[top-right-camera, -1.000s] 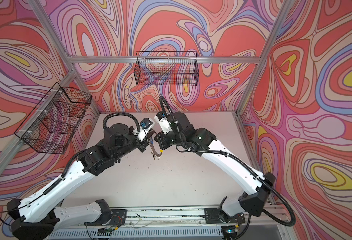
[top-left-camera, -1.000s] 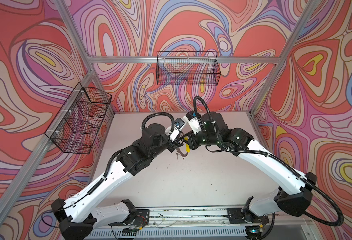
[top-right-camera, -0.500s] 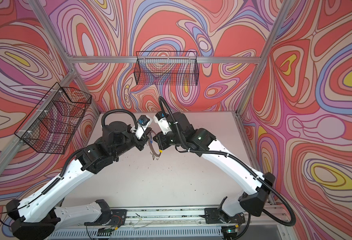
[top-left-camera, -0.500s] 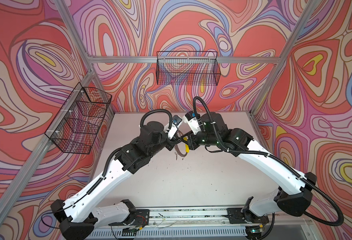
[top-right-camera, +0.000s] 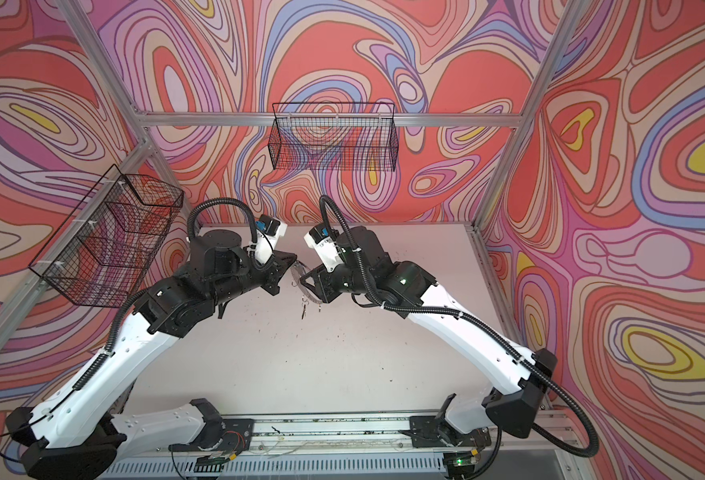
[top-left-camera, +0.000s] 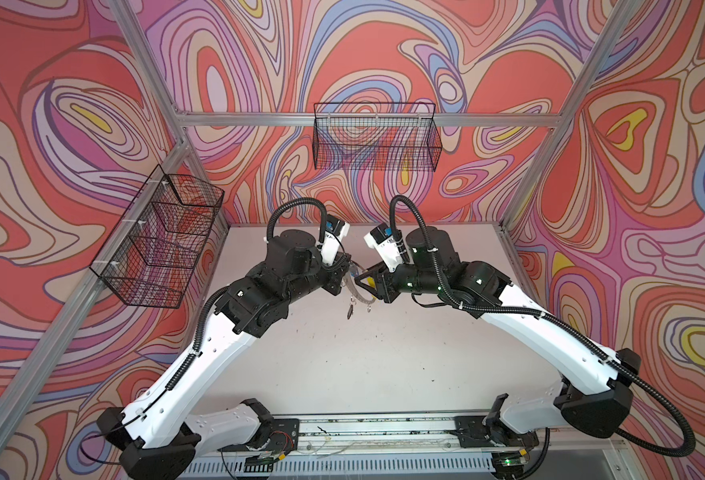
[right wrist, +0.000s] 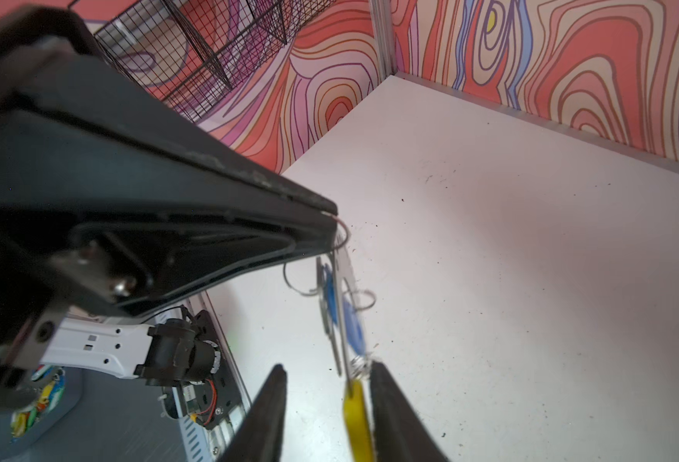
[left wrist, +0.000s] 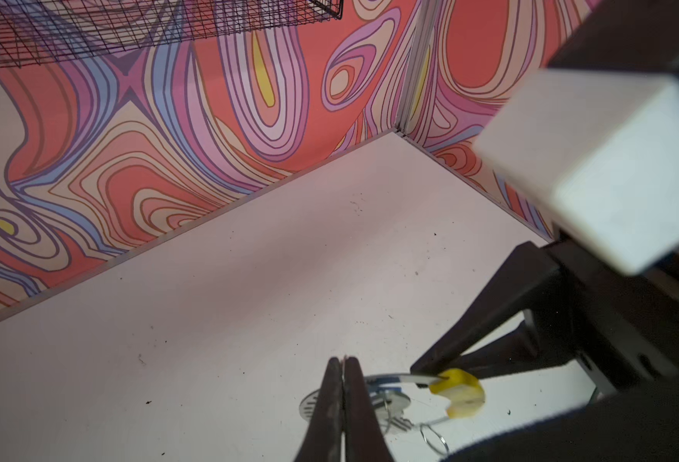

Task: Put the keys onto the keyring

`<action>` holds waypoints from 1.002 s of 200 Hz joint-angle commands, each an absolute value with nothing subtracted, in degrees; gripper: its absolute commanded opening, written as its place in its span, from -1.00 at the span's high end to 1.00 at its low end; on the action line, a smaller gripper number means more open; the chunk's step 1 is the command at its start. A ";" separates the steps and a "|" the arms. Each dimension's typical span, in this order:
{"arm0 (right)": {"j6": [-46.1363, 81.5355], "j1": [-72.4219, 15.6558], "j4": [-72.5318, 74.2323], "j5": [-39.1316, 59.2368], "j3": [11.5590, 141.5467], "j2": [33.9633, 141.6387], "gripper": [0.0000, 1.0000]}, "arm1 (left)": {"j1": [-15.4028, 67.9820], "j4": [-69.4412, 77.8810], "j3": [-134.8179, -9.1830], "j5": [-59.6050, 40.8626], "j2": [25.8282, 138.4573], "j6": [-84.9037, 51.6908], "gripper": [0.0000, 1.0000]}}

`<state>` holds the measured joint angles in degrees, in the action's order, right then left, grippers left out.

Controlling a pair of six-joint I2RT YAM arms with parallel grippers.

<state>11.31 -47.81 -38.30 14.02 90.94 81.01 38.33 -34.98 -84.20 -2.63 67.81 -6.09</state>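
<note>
Swirls of red, pink, purple, blue and yellow, edged in dark lines, cover the walls (top-left-camera: 384, 62) around a speckled white table (top-left-camera: 363, 365). The wire baskets (top-left-camera: 375, 145) are black and the arms (top-left-camera: 217, 353) are white and black. The grey perforated keyring (right wrist: 345, 272) has a yellow segment (left wrist: 459, 392), and one key (right wrist: 353, 332) has a blue tag.

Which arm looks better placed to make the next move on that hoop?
The right, probably. The right gripper stands open, jaws either side of the yellow segment, free to grip it. The left gripper is shut on the keyring, holding it up.
</note>
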 commanded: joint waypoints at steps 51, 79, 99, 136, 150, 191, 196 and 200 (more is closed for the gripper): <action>4.95 -47.99 -36.97 12.88 95.37 82.82 -0.21 | 37.88 -35.50 -87.45 -6.32 68.73 -13.70 1.00; 4.17 -47.99 -35.80 10.76 96.59 84.81 -0.21 | 37.88 -35.71 -88.66 -7.62 68.67 -14.94 1.00; 3.65 -47.98 -34.99 9.89 96.84 86.18 -0.14 | 37.88 -35.31 -88.45 -8.99 68.23 -15.07 1.00; 2.12 -47.97 -35.33 9.73 98.26 87.71 0.29 | 37.85 -36.95 -88.85 -10.43 68.12 -13.32 1.00; 2.16 -47.97 -35.16 10.21 98.49 87.72 0.48 | 37.88 -37.09 -88.72 -10.31 67.86 -13.18 1.00; 2.72 -47.99 -35.78 9.85 97.33 86.76 1.00 | 37.88 -36.21 -88.33 -9.84 67.39 -13.32 1.00; 2.82 -47.99 -35.77 9.71 97.09 86.48 1.00 | 37.88 -36.21 -88.42 -9.95 67.39 -13.36 1.00; 2.88 -47.99 -35.77 9.60 96.91 86.31 1.00 | 37.88 -36.22 -88.40 -9.99 67.45 -13.51 1.00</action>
